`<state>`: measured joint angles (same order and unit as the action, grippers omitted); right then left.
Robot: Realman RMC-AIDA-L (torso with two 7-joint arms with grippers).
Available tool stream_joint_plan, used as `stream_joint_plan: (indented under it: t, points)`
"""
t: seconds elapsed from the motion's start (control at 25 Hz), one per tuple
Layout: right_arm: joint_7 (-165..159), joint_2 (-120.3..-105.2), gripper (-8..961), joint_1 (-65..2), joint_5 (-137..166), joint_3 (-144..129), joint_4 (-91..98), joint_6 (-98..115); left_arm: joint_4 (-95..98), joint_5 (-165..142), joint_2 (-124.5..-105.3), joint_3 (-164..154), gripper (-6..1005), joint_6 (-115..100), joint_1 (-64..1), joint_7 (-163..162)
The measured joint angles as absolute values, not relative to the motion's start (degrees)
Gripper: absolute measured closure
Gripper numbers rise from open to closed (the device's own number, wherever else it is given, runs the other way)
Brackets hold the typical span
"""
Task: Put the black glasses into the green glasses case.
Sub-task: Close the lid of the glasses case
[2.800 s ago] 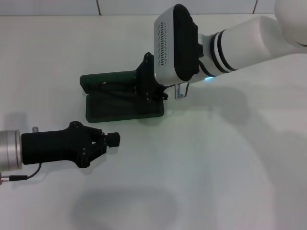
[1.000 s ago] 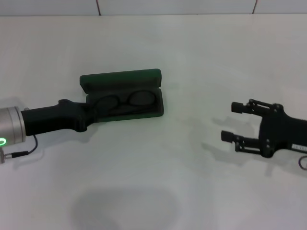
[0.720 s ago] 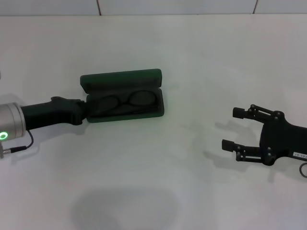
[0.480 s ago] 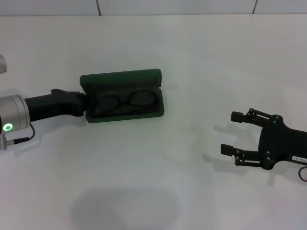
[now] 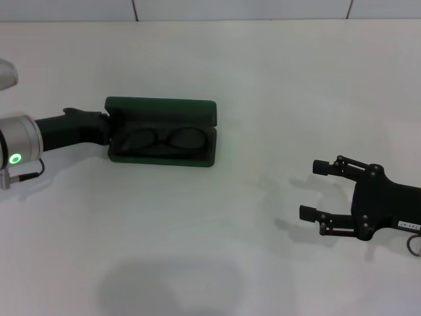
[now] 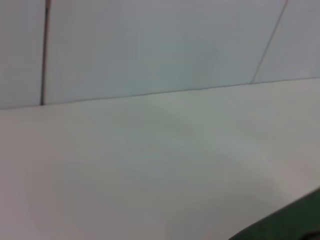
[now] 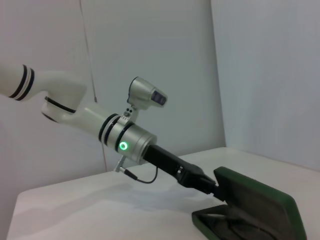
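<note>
Shifted since prior frame: green glasses case [image 5: 162, 133], black glasses [image 5: 162, 139] inside, touching left gripper [image 5: 105, 127] tip; finger state indeterminate. Right gripper [image 5: 315, 189] well apart, fingers spread.

Left gripper [image 5: 105, 128] apparently blocks green glasses case [image 5: 161, 108]'s left end.

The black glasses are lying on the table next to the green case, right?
Not quite. The head view shows the black glasses lying inside the open green case, not next to it on the table. The left gripper is at the case's end.
</note>
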<state>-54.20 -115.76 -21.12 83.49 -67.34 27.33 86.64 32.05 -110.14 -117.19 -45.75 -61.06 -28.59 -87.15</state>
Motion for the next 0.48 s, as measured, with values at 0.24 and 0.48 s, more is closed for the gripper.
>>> stream_joint_plan:
  t: [0.24,0.48]
  points:
    - [-54.34,-115.84,96,-21.13,83.50,-67.56,27.33,87.54,32.29,-110.32,-117.14,-45.71,884,-59.88,-29.97,-86.51]
    - [-54.40,-115.82,96,-21.03,83.47,-67.52,27.33,87.63,32.36,-110.36,-116.26,-45.80,881,-65.42,-29.86,-89.26]
